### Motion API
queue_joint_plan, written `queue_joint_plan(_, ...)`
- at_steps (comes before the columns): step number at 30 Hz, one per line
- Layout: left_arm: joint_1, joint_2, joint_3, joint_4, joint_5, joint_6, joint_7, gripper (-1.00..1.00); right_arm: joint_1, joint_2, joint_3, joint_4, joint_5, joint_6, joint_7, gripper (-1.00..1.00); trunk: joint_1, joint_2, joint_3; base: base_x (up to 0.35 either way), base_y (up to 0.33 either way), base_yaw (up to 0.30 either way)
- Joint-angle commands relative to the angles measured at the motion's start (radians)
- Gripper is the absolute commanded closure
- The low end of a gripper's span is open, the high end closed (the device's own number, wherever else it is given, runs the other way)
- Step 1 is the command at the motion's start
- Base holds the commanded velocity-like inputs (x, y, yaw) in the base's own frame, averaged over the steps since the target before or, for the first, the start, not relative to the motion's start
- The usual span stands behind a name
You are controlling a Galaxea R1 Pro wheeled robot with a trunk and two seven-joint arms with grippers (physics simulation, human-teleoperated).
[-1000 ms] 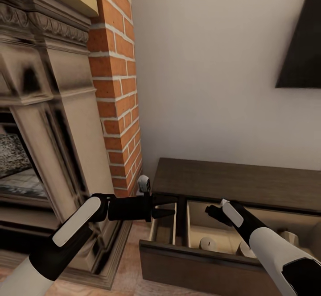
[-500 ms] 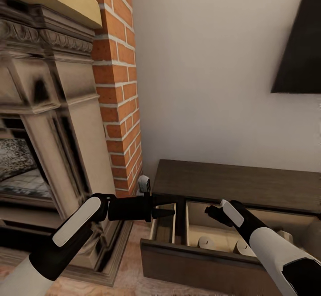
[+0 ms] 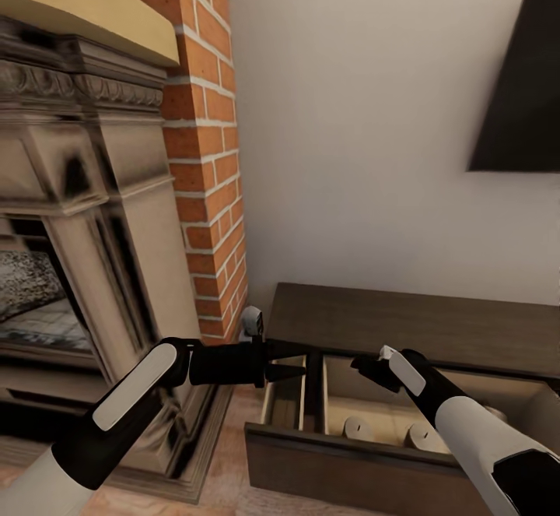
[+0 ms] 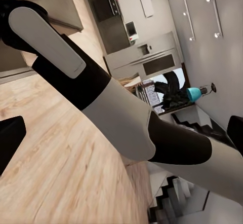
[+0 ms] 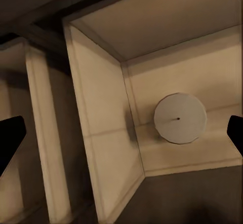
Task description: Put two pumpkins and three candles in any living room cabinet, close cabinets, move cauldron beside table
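Two candles point(image 3: 359, 426) show as before; view tilted up slightly.

Soft, even indoor light, faint shadows inside the drawer point(image 3: 389, 415), slightly blurry renders throughout.

— What is the right wrist camera looking at?

— It is looking down into the cabinet point(image 5: 101, 148), into a pale beige drawer compartment. One candle point(image 5: 180, 118) is standing upright on the compartment floor, showing its round top with a tiny dark dot at the centre.

— Is the candle touching anything?

— It is sitting just beside the divider wall point(image 5: 98, 107), apart from it.

— And the right gripper point(image 5: 121, 133)?

— Its dark fingertips point(image 5: 10, 138) are showing at opposite edges, spread wide, holding nothing.
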Motion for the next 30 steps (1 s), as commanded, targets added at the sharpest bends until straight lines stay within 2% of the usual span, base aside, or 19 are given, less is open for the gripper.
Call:
queue_joint_plan(1,-0.001,0.001,-0.001,0.0,-0.009,0.0,-0.01,-1.0,0.0,-0.001,0.008,-0.002,-0.01,0.002,-0.008,-1.0,-0.004,0.007,0.003,0.0,0.0,-0.156)
queue_joint_plan(7,-0.001,0.001,-0.003,0.0,-0.009,0.0,-0.009,-1.0,0.0,-0.001,0.008,-0.002,-0.01,0.002,-0.008,-1.0,-0.027,0.049,0.027,-0.072,0.0,-0.21)
queue_joint_plan(15,-0.001,0.0,-0.003,0.0,-0.01,0.0,-0.007,-1.0,0.0,-0.001,0.008,-0.002,-0.01,0.002,-0.007,-1.0,-0.058,0.105,0.058,-0.318,0.0,-0.164)
queue_joint_plan(21,-0.001,-0.001,-0.003,0.0,-0.035,-0.001,-0.006,-1.0,0.0,0.0,0.008,-0.002,-0.01,0.002,-0.008,-1.0,-0.081,0.147,0.078,-0.338,0.0,-0.014)
queue_joint_plan(23,-0.001,-0.002,-0.003,0.0,-0.047,-0.001,0.014,-1.0,0.0,0.0,0.008,-0.002,-0.01,0.002,-0.008,-1.0,-0.088,0.161,0.084,-0.341,0.0,-0.002)
queue_joint_plan(26,-0.001,-0.005,-0.001,-0.005,-0.049,-0.002,0.093,-1.0,0.0,0.0,0.008,-0.002,-0.01,0.002,-0.008,-1.0,-0.1,0.182,0.093,-0.347,0.0,-0.001)
queue_joint_plan(30,-0.001,-0.025,0.0,-0.006,-0.053,-0.002,0.133,-1.0,0.0,0.0,0.008,-0.002,-0.01,0.002,-0.008,-1.0,-0.115,0.21,0.106,-0.349,0.0,0.0)
